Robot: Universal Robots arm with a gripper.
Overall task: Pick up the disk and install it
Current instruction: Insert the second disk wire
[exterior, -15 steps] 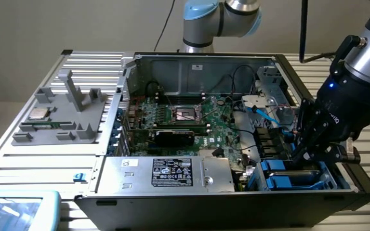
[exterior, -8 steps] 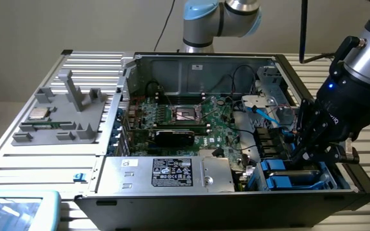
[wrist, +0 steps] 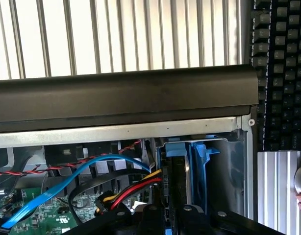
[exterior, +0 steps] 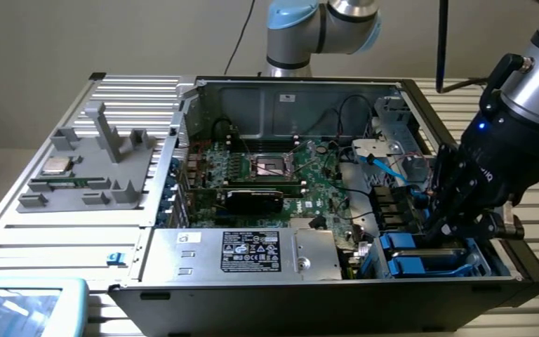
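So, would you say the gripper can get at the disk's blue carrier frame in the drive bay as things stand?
Probably yes: the gripper is already down at the drive bay, right above the blue carrier frame, with the case open and no cable across that slot.

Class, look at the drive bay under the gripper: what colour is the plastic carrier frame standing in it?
Bright blue; the carrier frame shows best in the wrist view.

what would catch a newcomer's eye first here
The open PC case at centre, its green board bared. At the exterior view's right, the black gripper reaches down into the drive bay, at the blue carrier. A silver box with a black label lies along the near edge.
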